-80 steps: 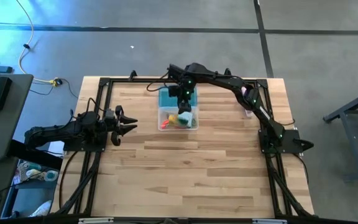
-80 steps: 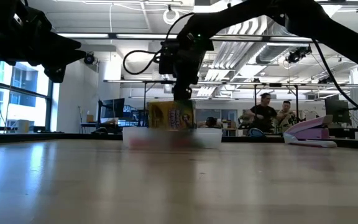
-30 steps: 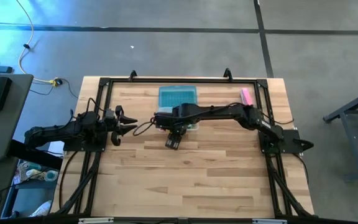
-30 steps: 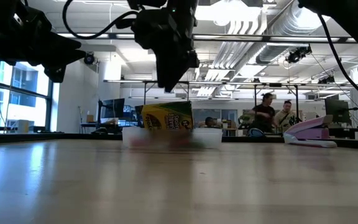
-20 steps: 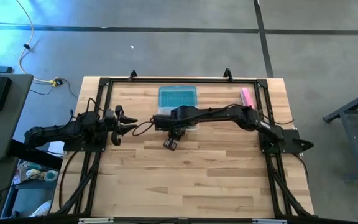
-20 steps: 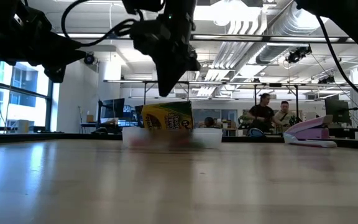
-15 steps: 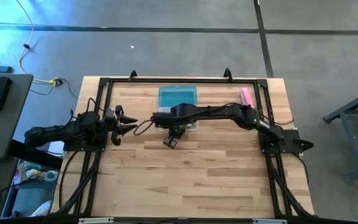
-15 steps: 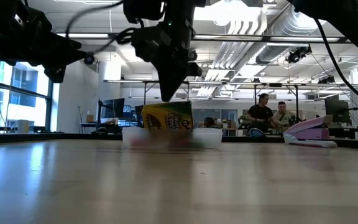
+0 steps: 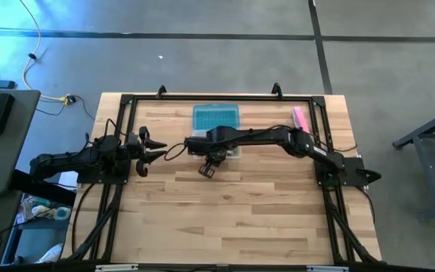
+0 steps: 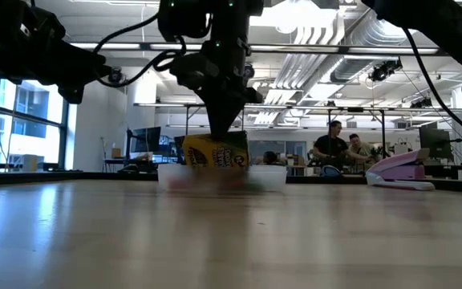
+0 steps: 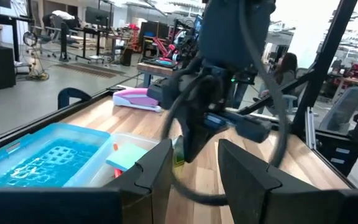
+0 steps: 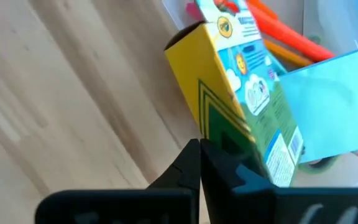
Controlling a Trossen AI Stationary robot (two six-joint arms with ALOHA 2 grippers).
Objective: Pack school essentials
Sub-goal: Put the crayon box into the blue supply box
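- The right hand (image 9: 208,169) is in the centre of the high view, just below the clear box (image 9: 217,146) in the picture, and it is low over the surface (image 9: 240,211).
- In the right wrist view its two fingers (image 12: 199,163) are pressed together and hold nothing; they point at the yellow crayon box (image 12: 235,93).
- The yellow crayon box stands upright in the clear box and leans a little. In the low view it sits in the centre of the frame (image 10: 215,151), directly under the right hand.
- Its long axis is close to vertical, so the hand comes to it from above and from the front side of the container.
- An orange-red pen (image 12: 288,34) and a light-blue notepad (image 12: 334,106) lie in the same container, just beside the crayon box.
- The blue lid (image 9: 217,116) lies above the clear box in the high view, and the pink bar-shaped item (image 9: 300,118) is at the upper right, well apart.
- The left hand (image 9: 151,151) waits at the left of the high view with fingers spread; the right hand is much nearer to the container.
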